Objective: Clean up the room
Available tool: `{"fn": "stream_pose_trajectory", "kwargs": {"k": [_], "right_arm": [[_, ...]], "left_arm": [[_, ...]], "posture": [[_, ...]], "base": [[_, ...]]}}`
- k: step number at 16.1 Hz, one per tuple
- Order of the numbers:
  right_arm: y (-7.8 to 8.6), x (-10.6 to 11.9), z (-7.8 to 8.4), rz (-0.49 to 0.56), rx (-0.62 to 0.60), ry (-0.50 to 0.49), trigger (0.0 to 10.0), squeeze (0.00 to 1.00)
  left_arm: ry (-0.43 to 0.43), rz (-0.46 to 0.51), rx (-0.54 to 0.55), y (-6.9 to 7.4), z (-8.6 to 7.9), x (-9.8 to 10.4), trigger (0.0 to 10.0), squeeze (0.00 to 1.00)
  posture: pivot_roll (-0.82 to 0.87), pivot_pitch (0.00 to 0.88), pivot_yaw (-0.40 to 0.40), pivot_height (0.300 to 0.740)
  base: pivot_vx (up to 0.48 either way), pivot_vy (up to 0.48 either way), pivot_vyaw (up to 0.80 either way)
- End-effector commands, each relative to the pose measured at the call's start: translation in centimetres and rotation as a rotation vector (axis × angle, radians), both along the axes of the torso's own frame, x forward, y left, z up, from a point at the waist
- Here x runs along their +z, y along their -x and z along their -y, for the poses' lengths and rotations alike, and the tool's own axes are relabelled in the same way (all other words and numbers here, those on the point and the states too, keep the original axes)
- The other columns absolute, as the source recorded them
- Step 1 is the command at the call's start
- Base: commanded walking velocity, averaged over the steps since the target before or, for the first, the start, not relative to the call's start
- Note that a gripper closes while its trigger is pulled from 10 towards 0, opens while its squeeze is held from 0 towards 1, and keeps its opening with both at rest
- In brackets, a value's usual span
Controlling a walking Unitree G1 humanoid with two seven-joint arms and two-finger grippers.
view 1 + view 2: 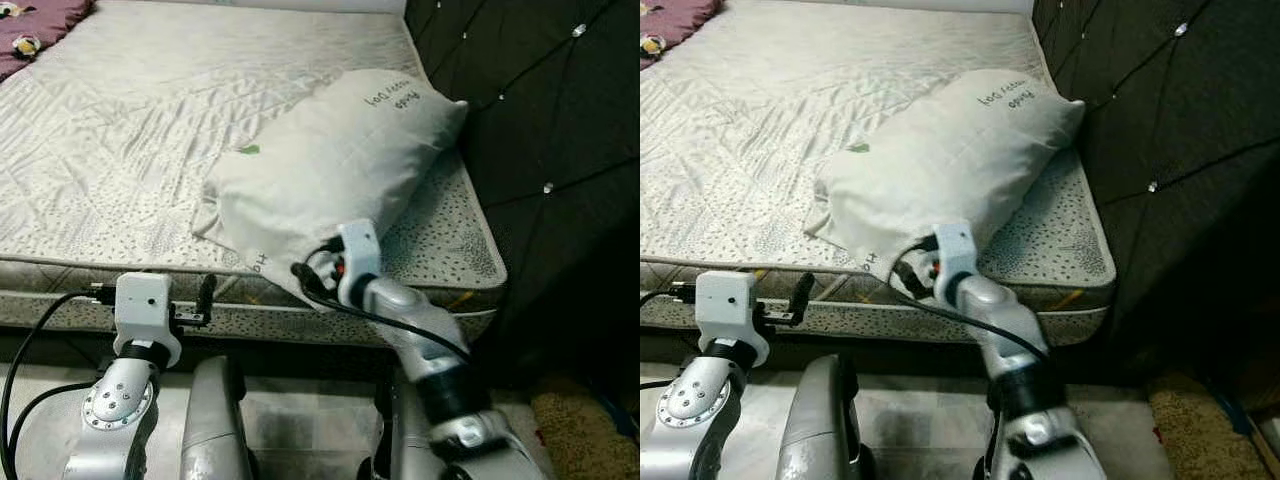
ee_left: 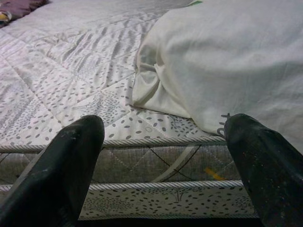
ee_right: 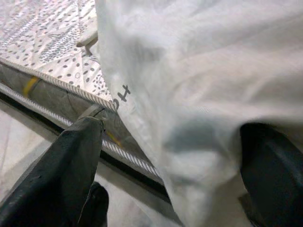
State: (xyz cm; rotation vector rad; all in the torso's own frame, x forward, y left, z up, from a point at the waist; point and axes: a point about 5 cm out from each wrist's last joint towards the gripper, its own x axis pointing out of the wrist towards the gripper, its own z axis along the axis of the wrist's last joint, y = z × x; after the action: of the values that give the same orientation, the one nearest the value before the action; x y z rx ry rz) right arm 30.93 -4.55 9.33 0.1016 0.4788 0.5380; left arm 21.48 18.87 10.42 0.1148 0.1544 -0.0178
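Centrally, a white pillow lies diagonally on the bare, speckled mattress, its upper end toward the dark tufted headboard at the right of the frame, its lower corner overhanging the mattress's near edge. Right pincer: at lower centre of the head views, up against that overhanging corner; in the right wrist view its black fingers stand apart with the pillow fabric lying between them, not yet clamped. Left pincer: at lower left of the head views, level with the mattress's side and short of the pillow; its fingers are spread, nothing between them. Upper left corner: the edge of a purple blanket. Lower right corner: a patch of tan rug on the floor.
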Motion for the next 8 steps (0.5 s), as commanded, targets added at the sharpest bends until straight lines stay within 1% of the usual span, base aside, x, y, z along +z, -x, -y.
{"fn": "stream_pose_trajectory", "kwargs": {"k": [1, 3, 4, 5, 6, 7, 8], "right_arm": [[-0.4, 0.4, -0.6, 0.025, -0.013, 0.004, 10.0, 0.00], [-0.8, 0.6, -1.2, 0.036, -0.033, -0.006, 10.0, 0.00], [-1.0, 0.3, -1.4, 0.040, -0.054, 0.018, 10.0, 0.00], [-1.0, 0.3, -1.5, 0.039, -0.055, 0.023, 10.0, 0.00], [-1.1, -0.2, -1.2, 0.016, -0.101, 0.029, 9.8, 0.00], [-1.1, -0.5, -1.1, -0.017, -0.146, 0.014, 7.3, 0.00], [-1.3, -0.6, -1.0, -0.035, -0.180, 0.015, 3.6, 0.00]], "left_arm": [[-0.013, -0.016, -0.004, 0.3, 0.0, -0.2, 10.0, 0.00], [-0.012, -0.018, 0.001, 0.6, 0.1, -0.2, 10.0, 0.00], [-0.014, -0.023, 0.010, 1.0, 0.0, -0.2, 10.0, 0.00], [-0.014, -0.024, 0.012, 1.1, 0.0, -0.2, 10.0, 0.00], [-0.011, -0.028, 0.023, 1.4, 0.0, -0.2, 10.0, 0.00], [-0.009, -0.029, 0.023, 1.6, 0.1, -0.2, 10.0, 0.00], [-0.009, -0.031, 0.021, 1.6, 0.2, -0.2, 10.0, 0.00]], "posture": [[0.17, 0.000, -0.035, 0.537], [0.18, 0.000, -0.042, 0.537], [0.19, 0.000, -0.056, 0.537], [0.19, 0.000, -0.056, 0.537], [0.19, 0.000, -0.066, 0.537], [0.19, 0.000, -0.067, 0.537], [0.19, 0.000, -0.067, 0.537]], "base": [[0.000, 0.000, 0.00], [0.000, 0.000, 0.00], [0.000, 0.000, 0.00], [0.000, 0.000, 0.00], [0.000, 0.000, 0.00], [0.000, 0.000, 0.00], [0.000, 0.000, 0.00]]}}
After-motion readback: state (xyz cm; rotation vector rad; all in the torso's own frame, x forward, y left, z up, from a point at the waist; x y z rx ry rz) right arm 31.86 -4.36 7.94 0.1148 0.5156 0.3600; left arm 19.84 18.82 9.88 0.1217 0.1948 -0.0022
